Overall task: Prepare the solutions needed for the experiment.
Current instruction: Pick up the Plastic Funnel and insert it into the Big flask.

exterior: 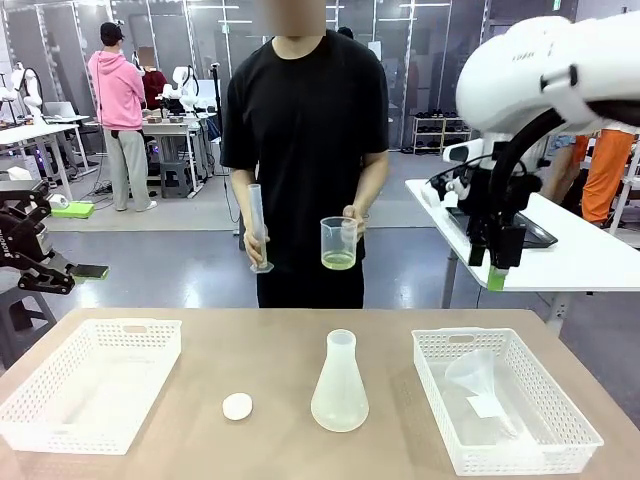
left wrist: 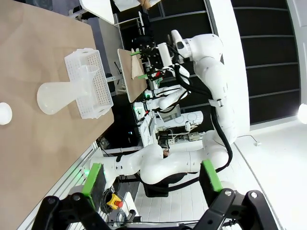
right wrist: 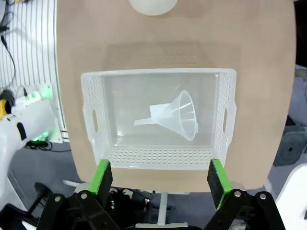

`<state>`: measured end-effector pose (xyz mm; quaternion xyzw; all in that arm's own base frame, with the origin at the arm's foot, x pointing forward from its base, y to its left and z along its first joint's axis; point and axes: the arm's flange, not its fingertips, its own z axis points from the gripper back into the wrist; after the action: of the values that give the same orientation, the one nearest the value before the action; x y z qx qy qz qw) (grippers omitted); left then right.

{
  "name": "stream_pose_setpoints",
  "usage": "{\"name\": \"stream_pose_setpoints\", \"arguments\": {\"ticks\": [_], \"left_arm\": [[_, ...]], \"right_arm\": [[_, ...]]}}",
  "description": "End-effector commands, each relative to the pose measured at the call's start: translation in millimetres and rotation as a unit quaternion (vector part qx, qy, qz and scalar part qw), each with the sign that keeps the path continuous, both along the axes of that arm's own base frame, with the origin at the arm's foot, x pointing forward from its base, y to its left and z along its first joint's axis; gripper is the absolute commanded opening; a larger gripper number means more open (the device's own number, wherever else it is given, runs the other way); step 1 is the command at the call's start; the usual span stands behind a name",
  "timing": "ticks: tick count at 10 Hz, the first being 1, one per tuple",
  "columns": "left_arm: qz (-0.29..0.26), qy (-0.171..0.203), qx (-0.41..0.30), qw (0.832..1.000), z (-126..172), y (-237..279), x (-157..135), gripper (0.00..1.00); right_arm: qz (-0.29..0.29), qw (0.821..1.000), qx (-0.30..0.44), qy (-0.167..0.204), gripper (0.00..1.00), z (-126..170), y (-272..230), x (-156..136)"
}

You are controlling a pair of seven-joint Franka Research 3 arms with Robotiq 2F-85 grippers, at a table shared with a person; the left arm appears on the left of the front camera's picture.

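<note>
A person across the table holds a clear beaker [exterior: 339, 243] with a little pale yellow-green solution [exterior: 339, 260] in one hand and an empty graduated cylinder [exterior: 257, 228] in the other. A frosted conical flask [exterior: 340, 385] [left wrist: 55, 98] stands at the table's middle, with a small white round stopper [exterior: 237, 406] [left wrist: 4, 113] to its left. My left gripper [exterior: 75, 278] [left wrist: 151, 178] is open and raised off the table's left side. My right gripper [exterior: 497, 270] [right wrist: 159, 178] hangs open high above the right basket [right wrist: 158, 79].
An empty white basket [exterior: 95, 380] sits at the table's left. The right basket [exterior: 500, 395] [left wrist: 91, 84] holds a clear plastic funnel [exterior: 472, 375] [right wrist: 184, 115]. The flask's base [right wrist: 152, 5] shows at the top edge of the right wrist view.
</note>
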<state>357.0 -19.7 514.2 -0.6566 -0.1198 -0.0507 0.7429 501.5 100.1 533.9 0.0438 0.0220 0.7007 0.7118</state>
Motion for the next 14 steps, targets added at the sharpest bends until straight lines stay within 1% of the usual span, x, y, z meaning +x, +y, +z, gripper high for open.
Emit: {"name": "stream_pose_setpoints", "arguments": {"ticks": [1, 2, 5, 7, 9, 14], "left_arm": [[-0.003, -0.005, -0.008, 1.0, 1.4, -0.7, -1.3, 1.0], [-0.003, -0.005, -0.008, 1.0, 1.4, -0.7, -1.3, 1.0], [-0.003, -0.005, -0.008, 1.0, 1.4, -0.7, -1.3, 1.0], [-0.003, -0.005, -0.008, 1.0, 1.4, -0.7, -1.3, 1.0], [-0.003, -0.005, -0.008, 1.0, 1.4, -0.7, -1.3, 1.0], [-0.003, -0.005, -0.008, 1.0, 1.4, -0.7, -1.3, 1.0]], "right_arm": [[0.045, 0.999, -0.021, -0.008, 1.0, -21.4, -4.9, 13.6], [0.052, 0.998, -0.013, -0.017, 1.0, -35.9, -6.3, 18.1], [0.043, 0.999, -0.006, -0.007, 1.0, -80.5, -12.4, 27.3], [0.045, 0.999, 0.002, 0.013, 1.0, -104.7, -16.3, 27.5], [0.06, 0.998, 0.007, 0.035, 1.0, -120.1, -17.3, 27.8], [0.075, 0.993, 0.023, 0.089, 1.0, -155.6, -24.4, 47.8]]}}
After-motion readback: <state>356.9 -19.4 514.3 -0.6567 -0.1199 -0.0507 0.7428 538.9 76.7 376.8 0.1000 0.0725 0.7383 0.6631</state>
